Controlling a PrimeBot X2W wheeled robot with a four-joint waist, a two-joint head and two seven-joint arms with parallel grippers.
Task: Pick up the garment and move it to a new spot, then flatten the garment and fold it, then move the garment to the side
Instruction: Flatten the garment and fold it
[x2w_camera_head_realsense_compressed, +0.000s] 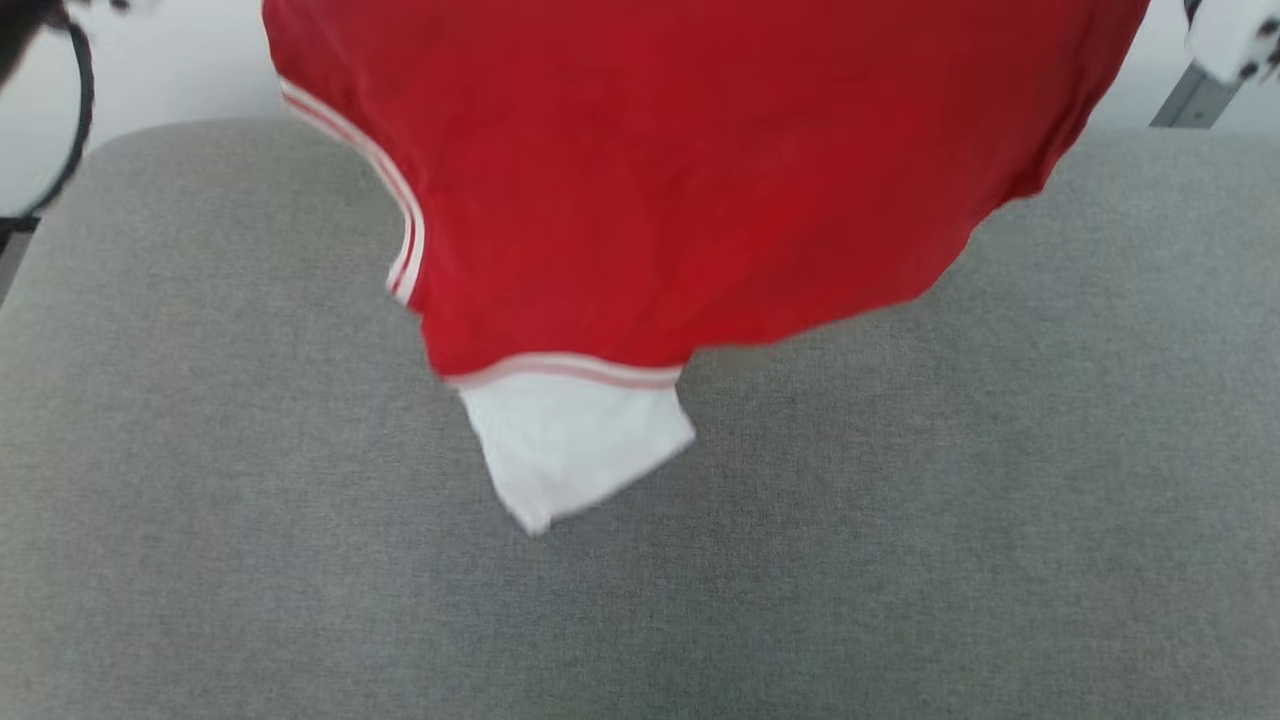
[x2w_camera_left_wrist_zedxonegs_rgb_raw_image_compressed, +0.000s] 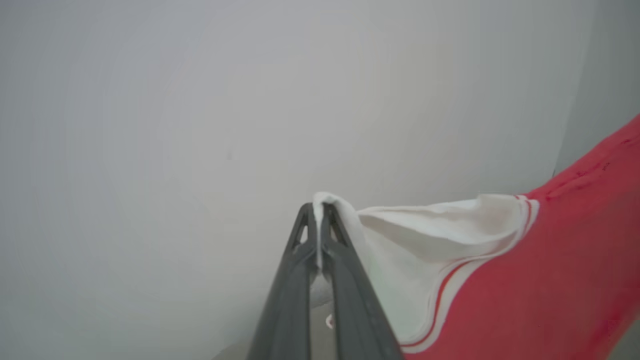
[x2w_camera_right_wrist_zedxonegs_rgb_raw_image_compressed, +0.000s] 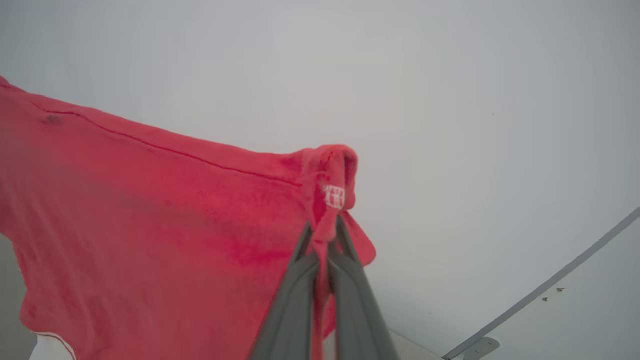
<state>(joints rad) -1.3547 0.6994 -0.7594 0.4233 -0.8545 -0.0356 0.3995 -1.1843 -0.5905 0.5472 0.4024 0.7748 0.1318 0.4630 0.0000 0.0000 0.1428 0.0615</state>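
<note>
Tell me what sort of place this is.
Probably an indoor room or test space: a grey fabric-covered cushion serves as work surface, a plain pale wall stands behind, and the garment hangs above the cushion.

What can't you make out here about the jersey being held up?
Head view: the garment is cut off by the top edge.
Head view: whether its white sleeve touches the grey surface, unclear.
Right wrist view: small white mark by the right gripper, too small to read.
</note>
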